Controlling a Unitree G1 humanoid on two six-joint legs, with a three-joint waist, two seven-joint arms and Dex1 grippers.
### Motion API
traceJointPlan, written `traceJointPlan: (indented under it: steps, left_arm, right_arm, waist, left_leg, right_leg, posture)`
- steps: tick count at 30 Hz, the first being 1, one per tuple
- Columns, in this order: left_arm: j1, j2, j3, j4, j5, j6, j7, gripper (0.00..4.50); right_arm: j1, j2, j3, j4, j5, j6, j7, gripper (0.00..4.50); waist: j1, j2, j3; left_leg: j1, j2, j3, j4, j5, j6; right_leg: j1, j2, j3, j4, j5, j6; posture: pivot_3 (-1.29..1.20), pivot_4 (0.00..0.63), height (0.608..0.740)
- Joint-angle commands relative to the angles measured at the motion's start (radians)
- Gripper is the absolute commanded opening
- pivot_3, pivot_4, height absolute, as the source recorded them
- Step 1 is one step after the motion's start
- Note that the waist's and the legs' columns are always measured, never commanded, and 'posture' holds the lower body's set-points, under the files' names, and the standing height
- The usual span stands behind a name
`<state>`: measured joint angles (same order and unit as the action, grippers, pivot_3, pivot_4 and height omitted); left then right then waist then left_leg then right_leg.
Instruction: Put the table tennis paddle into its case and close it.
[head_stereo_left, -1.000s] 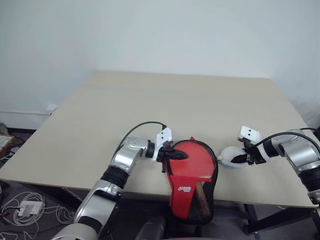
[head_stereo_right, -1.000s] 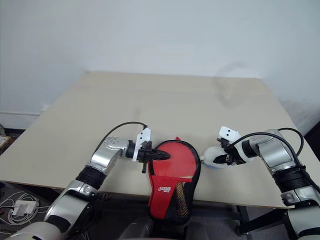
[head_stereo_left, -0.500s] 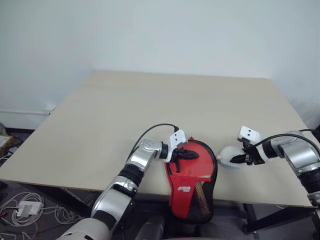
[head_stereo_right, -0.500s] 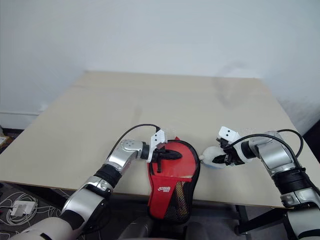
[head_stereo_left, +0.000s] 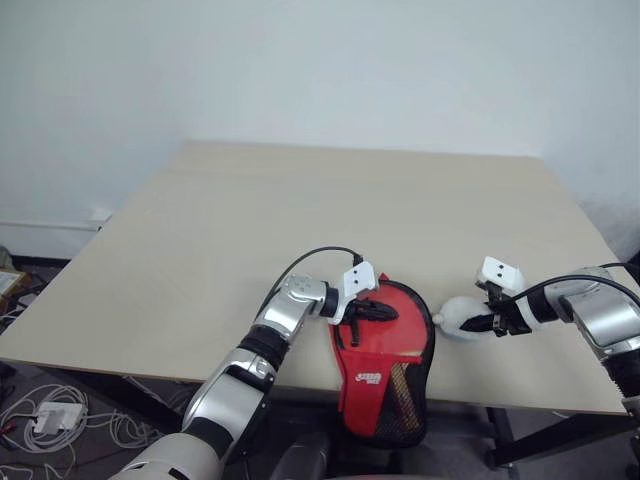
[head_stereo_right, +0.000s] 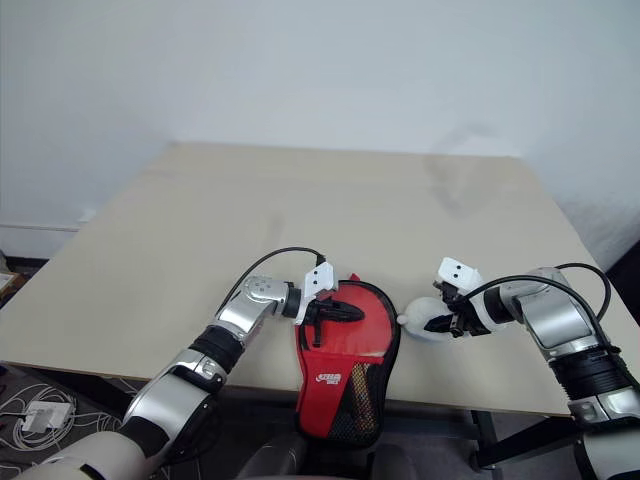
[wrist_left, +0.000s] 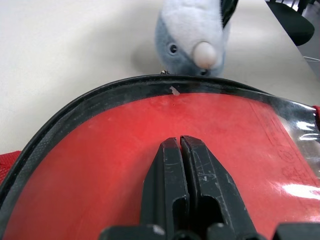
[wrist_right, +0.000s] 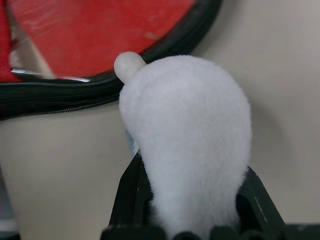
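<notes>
The case, red and black with a mesh panel and white logo, lies at the table's front edge, its lower part hanging over it. The paddle's red face shows through the case's clear window; its handle is hidden. My left gripper is shut, its fingertips resting on the window over the red rubber. Just right of the case, my right gripper is shut on a white plush toy, which lies on the table against the case's rim.
The beige table stretches away bare behind the case toward a white wall. Cables and a power strip lie on the floor at the left, below the table's front edge.
My left gripper slid to the right, further over the paddle's red face, then stayed still. The right gripper and the plush toy have kept their place.
</notes>
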<state>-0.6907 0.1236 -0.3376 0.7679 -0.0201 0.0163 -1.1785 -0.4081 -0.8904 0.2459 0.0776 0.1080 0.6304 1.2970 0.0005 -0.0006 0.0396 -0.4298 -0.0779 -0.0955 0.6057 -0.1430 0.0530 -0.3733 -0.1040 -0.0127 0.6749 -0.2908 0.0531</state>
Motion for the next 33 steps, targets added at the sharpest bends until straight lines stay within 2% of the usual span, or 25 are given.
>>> traceJointPlan:
  steps: [1,21,33]
  left_arm:
    - [0.037,0.023,-0.035,0.063,0.05,0.025,-0.006,0.0]
    - [0.043,0.036,-0.05,0.063,0.067,0.017,-0.023,0.0]
    - [0.083,0.058,-0.052,-0.035,0.051,0.062,-0.054,0.0]
  right_arm:
    - [0.033,-0.039,-0.016,-0.074,0.035,-0.028,0.048,0.92]
    - [0.206,-0.201,-0.046,-0.326,0.154,-0.145,0.188,0.92]
    - [0.345,-0.262,-0.081,-0.564,0.236,-0.167,0.21,0.92]
  waist:
    - [0.0,0.0,0.0]
    - [-0.001,0.0,0.0]
    - [0.0,0.0,0.0]
  left_leg:
    - [0.0,0.0,0.0,0.0,0.0,0.0]
    - [0.0,0.001,0.0,0.001,-0.002,0.001]
    - [-0.001,0.001,0.0,0.001,-0.004,0.002]
  right_leg:
    - [0.0,0.0,0.0,0.0,0.0,0.0]
    - [0.001,-0.001,0.001,-0.001,-0.003,-0.001]
    - [0.001,-0.002,0.001,-0.004,-0.003,-0.001]
  posture:
    - [0.0,0.0,0.707]
    - [0.0,0.0,0.707]
    - [0.0,0.0,0.707]
